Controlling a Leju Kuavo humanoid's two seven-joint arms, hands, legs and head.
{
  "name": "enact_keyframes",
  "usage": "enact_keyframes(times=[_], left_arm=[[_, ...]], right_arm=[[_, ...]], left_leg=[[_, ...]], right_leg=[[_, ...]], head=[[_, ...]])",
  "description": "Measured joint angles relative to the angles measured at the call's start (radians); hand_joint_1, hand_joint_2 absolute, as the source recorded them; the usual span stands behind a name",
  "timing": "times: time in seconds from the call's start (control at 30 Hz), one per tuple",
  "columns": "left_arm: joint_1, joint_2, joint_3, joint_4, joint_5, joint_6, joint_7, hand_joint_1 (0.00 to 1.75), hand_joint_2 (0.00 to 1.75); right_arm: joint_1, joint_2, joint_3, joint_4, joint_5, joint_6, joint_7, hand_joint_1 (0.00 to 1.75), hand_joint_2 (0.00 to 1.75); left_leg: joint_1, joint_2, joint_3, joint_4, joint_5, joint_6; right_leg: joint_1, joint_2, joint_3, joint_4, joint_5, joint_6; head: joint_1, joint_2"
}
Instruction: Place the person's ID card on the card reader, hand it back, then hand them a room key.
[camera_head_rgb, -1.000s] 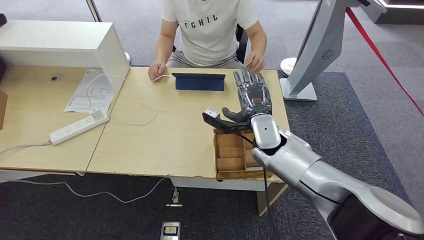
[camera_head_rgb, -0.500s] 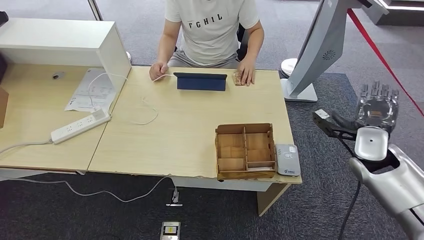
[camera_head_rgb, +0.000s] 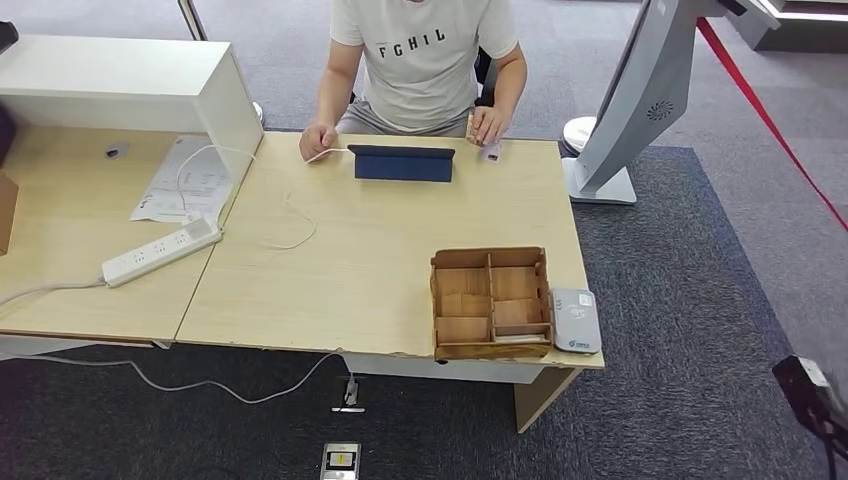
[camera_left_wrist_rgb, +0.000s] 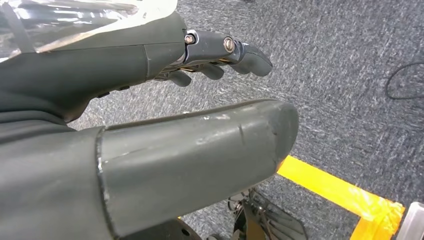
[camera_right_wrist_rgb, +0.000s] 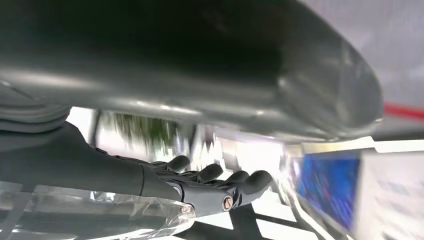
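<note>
Pale wooden desk (camera_head_rgb: 380, 270) on grey carpet (camera_head_rgb: 690, 260): slotted wooden tray (camera_head_rgb: 490, 300) just beside the grey card reader (camera_head_rgb: 575, 320). Left hand (camera_left_wrist_rgb: 150, 115) and right hand (camera_right_wrist_rgb: 200, 185) hold nothing, fingers loosely extended.

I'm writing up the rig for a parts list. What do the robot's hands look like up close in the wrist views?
Left hand: matte grey ribbed cover, thick rounded grey thumb, darker fingers with silver screws, clear plastic film over the back. Right hand: same dark fingers, silver screw and clear film.

Reception desk (camera_head_rgb: 380, 270), card reader (camera_head_rgb: 575, 320)
</note>
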Motion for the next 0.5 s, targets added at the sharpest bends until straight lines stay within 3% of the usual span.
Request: enact_keyframes(times=[0.1,0.2,0.33,0.5], left_arm=[[-0.002,-0.004,0.000,0.000,-0.001,0.002,0.003,0.00,0.00],[-0.003,-0.005,0.000,0.000,-0.009,0.002,0.005,0.00,0.00],[-0.005,-0.005,0.000,0.000,-0.028,0.003,-0.002,0.00,0.00],[-0.007,-0.005,0.000,0.000,-0.052,0.013,-0.005,0.00,0.00]], right_arm=[[0.030,0.078,0.050,0.136,-0.355,-0.223,-0.103,0.00,0.00],[0.033,0.184,0.080,0.287,-0.606,-0.321,-0.272,0.00,0.00],[0.010,0.345,0.072,0.461,-0.728,-0.331,-0.437,0.00,0.00],[-0.033,0.523,0.015,0.639,-0.780,-0.332,-0.483,0.00,0.00]], left_leg=[[0.002,0.006,0.002,0.000,-0.001,-0.001],[0.003,0.010,0.002,-0.001,-0.001,-0.002],[0.004,0.013,0.004,-0.003,-0.001,-0.004],[0.005,0.013,0.005,-0.004,-0.001,-0.006]], right_leg=[[0.002,0.004,-0.001,0.000,0.000,-0.001],[0.003,0.006,-0.001,0.001,0.000,-0.003],[0.004,0.009,-0.002,0.001,0.001,-0.006],[0.006,0.009,-0.001,0.002,0.000,-0.007]], head=[[0.000,0.000],[-0.001,0.000],[-0.001,0.000],[0.000,0.000]])
